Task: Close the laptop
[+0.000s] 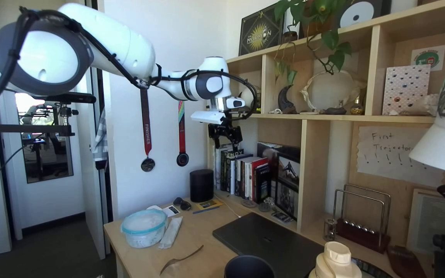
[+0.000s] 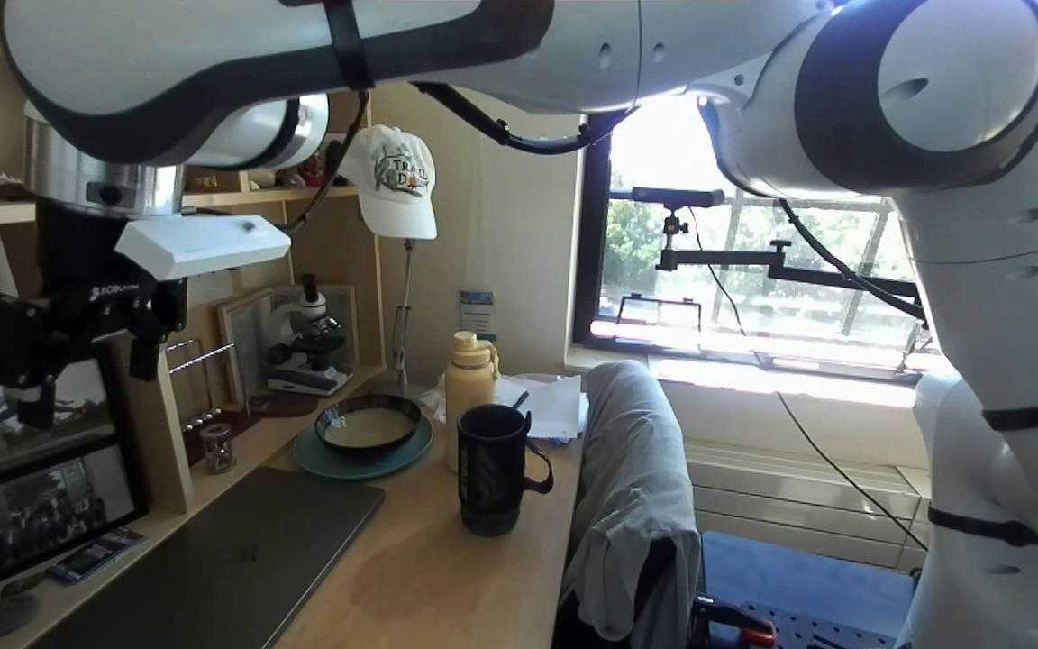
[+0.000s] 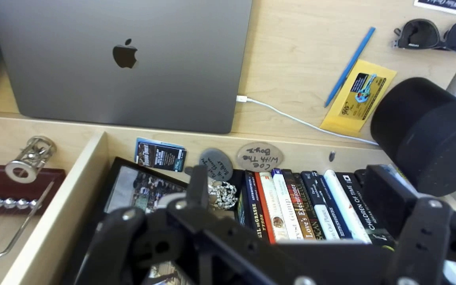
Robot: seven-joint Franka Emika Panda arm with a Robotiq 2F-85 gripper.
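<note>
Your end effector hangs in the air by the row of books, its fingers spread wide with nothing between them. It is well apart from the laptop, which lies on the tabletop just beside the shelf. In all three views the lid looks flat down, so you can probably count the closing step as done; only a check and a safe finish seem left. Your next move likely calls for lifting away from the books, without sweeping across the lid. If you find a gap at the front edge, a light press there should do. The laptop's long axis runs along the shelf, nearly parallel to its edge. The lid's apple mark points its leaf away from the shelf, so your hinge side is likely the shelf side. A white plug sits at a short side.
</note>
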